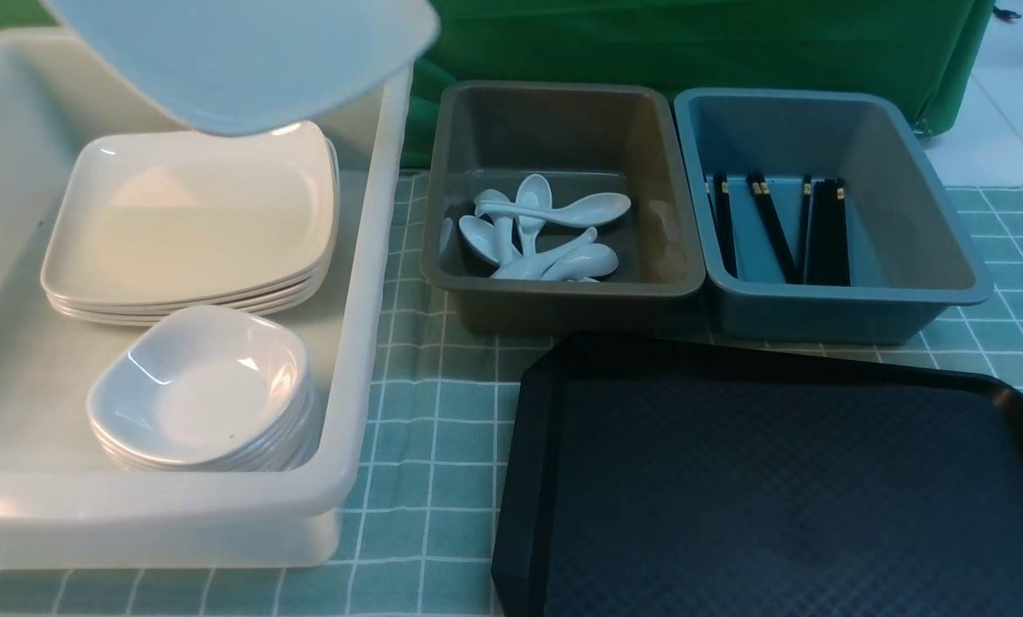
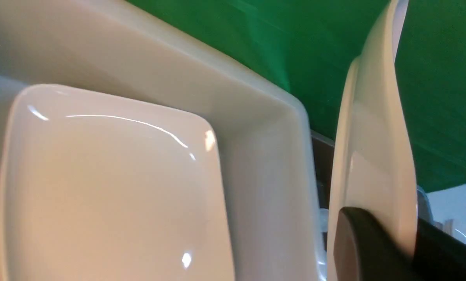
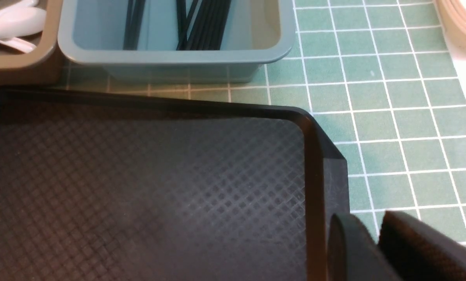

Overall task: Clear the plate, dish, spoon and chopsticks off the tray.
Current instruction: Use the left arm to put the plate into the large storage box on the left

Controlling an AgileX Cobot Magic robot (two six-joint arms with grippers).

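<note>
Frontally, shows the plate (image 1: 246,60) held high at the far left, tilted, above the stack of plates (image 1: 186,223) in the white bin (image 1: 36,469), seemingly reaching a little past the bin's right wall. Shows a stack of small dishes (image 1: 203,386) nearer in the same bin, spoons (image 1: 546,231) piled in the grey bin (image 1: 563,287), chopsticks (image 1: 777,227) in the blue bin (image 1: 846,296) to its right. Shows the tray (image 1: 777,497) near right on the checked cloth (image 1: 434,411), bare in the part seen. Shows neither gripper.

From the left wrist, shows the left gripper (image 2: 402,244) clamped on the plate's rim, dark fingers (image 2: 358,246) on either side, plate edge-on and clear of the stack below.

From the right wrist, shows the right gripper (image 3: 375,238) empty, jaws a narrow slit apart, hovering by the tray's right rim.

Looks like the last step: stowing the plate. Calls next for shifting it left over the stack, levelling, lowering until seated, then releasing. Risks a slide or clatter if let go tilted.
</note>
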